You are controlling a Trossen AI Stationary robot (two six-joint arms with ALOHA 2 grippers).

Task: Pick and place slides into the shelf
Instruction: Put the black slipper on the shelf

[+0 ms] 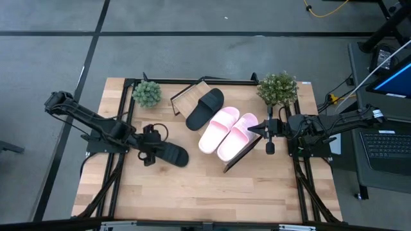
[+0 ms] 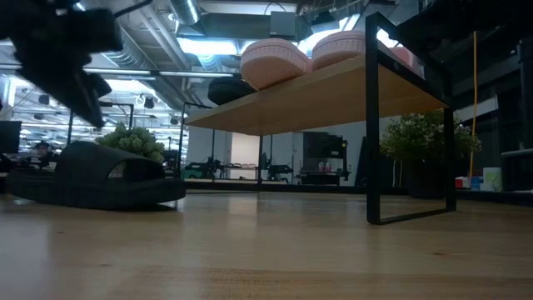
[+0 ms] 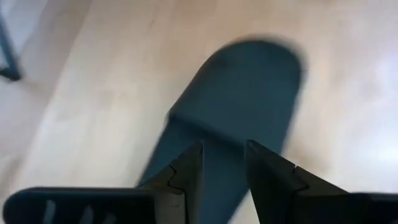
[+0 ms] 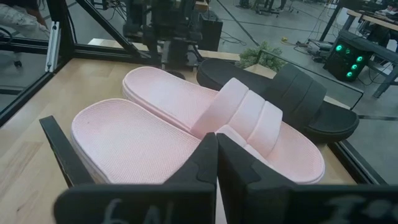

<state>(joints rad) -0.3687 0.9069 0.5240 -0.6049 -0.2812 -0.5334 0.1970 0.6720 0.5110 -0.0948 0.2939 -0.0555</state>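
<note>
Left gripper (image 1: pixel 156 154), fingers slightly parted, hovers over the last black slide (image 1: pixel 172 154) on the table (image 1: pixel 192 192); right gripper (image 1: pixel 262 133), closed, waits beside the shelf (image 1: pixel 183 97) holding three slides.

Overhead light is falling evenly on my bench (image 1: pixel 192 192) in the high view, giving only soft short shadows. The low view is reading dim and backlit: ceiling lights (image 2: pixel 208 46) are glaring behind, and the black slide (image 2: pixel 96 175) is showing as a near silhouette. My left wrist view is smearing with motion blur; the black slide's outline is looking soft while my left hand (image 3: pixel 224 171) is staying crisper. My right wrist view is bright; my right hand (image 4: pixel 216 168) is blurring up close.
</note>
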